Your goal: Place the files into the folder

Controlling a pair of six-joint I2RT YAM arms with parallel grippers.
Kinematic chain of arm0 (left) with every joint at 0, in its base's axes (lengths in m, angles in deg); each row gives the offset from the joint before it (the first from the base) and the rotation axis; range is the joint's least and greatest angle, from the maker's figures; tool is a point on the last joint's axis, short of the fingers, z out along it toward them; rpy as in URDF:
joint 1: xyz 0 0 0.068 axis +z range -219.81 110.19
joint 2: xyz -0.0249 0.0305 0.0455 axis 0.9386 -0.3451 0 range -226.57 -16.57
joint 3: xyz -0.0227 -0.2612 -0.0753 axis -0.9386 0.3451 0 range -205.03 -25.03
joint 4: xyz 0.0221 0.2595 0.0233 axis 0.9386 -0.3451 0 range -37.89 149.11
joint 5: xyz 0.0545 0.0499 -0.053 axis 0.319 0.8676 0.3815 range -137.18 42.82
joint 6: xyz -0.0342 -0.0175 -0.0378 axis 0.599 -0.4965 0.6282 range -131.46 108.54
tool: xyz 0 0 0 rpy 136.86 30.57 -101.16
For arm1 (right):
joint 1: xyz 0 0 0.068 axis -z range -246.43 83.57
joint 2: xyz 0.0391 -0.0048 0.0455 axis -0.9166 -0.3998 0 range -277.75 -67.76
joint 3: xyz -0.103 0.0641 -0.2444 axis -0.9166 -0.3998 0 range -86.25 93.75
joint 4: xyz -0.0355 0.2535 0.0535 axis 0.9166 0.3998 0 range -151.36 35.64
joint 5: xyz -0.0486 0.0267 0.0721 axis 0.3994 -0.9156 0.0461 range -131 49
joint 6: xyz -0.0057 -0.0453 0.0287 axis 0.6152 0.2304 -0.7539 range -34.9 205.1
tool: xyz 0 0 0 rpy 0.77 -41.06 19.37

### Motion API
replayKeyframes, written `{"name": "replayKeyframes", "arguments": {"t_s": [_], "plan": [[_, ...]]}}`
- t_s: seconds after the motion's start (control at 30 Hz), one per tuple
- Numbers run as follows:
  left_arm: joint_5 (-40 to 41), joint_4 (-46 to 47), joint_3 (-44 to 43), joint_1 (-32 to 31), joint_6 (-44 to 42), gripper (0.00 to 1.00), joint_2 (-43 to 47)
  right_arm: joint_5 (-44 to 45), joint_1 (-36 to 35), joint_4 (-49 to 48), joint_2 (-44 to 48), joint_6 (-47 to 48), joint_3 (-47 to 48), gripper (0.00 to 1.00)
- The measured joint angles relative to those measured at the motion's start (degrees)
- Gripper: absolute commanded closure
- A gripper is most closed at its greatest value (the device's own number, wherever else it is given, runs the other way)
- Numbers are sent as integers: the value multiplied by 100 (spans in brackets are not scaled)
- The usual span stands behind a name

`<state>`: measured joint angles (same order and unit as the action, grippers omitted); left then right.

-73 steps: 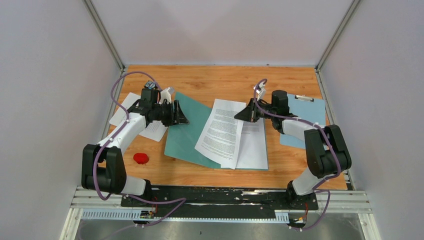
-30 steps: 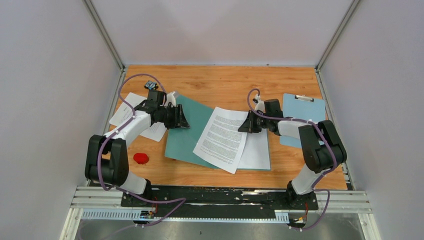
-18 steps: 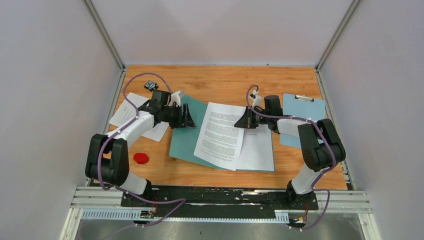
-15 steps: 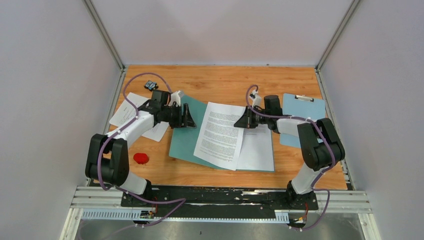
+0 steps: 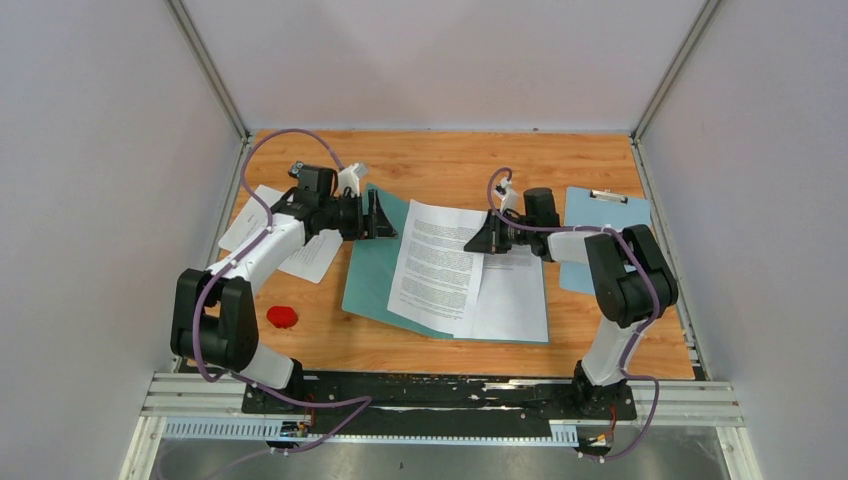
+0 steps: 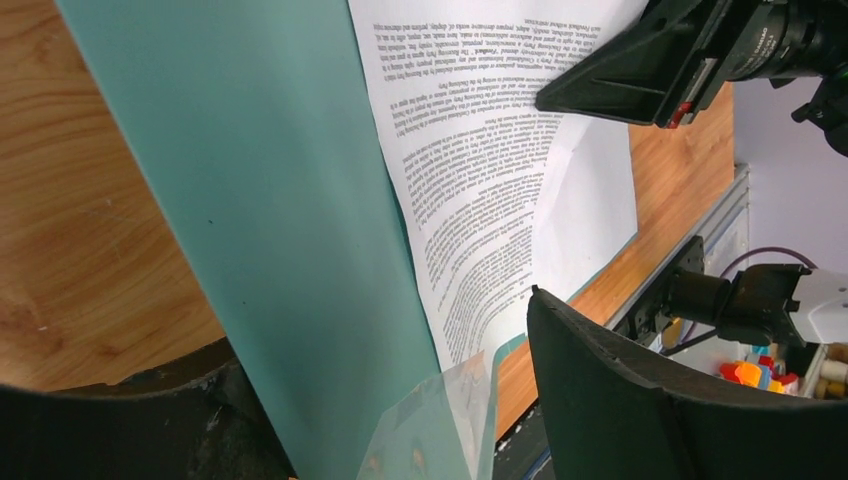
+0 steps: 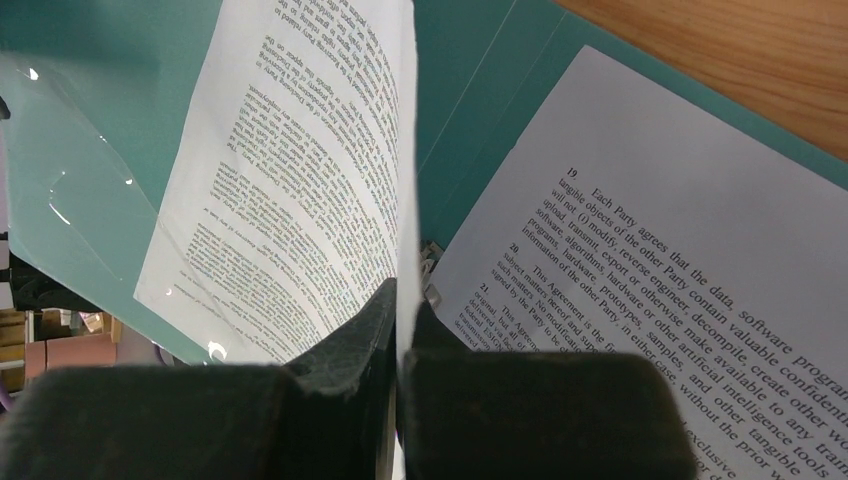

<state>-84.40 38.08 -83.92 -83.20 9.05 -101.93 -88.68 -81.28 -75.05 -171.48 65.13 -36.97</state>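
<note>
Evidently the right end effector (image 5: 473, 245), clamped on a printed sheet (image 5: 437, 270), held it over the open teal folder (image 5: 372, 280); the left end effector (image 5: 389, 217) gaped. Laying it flat inside seemed next.

A: Obstructions noted?
B: The held sheet (image 7: 290, 170) covers most of the folder (image 7: 470, 100) spine; the fastener (image 7: 430, 263) shows only as a sliver. The lower sheet (image 7: 680, 260) is cropped at the right wrist view's edge.
A: Legibility?
B: Print unreadable from above. The fingers (image 6: 640, 400) of the left gripper (image 6: 385, 330) run off the left wrist view's bottom edge.
</note>
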Motion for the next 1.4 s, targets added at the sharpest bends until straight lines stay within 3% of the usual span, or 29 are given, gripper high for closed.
{"name": "replayKeyframes", "arguments": {"t_s": [0.4,0.73,1.4], "plan": [[177,356,9,31,256,29,-326,-192,-2,-291,-225,-249,96,97],[192,1069,717,31,643,28,-308,-234,-195,-721,-415,-697,114,98],[149,1276,758,28,669,27,-109,-225,-562,-1392,-887,-1596,426,98]]}}
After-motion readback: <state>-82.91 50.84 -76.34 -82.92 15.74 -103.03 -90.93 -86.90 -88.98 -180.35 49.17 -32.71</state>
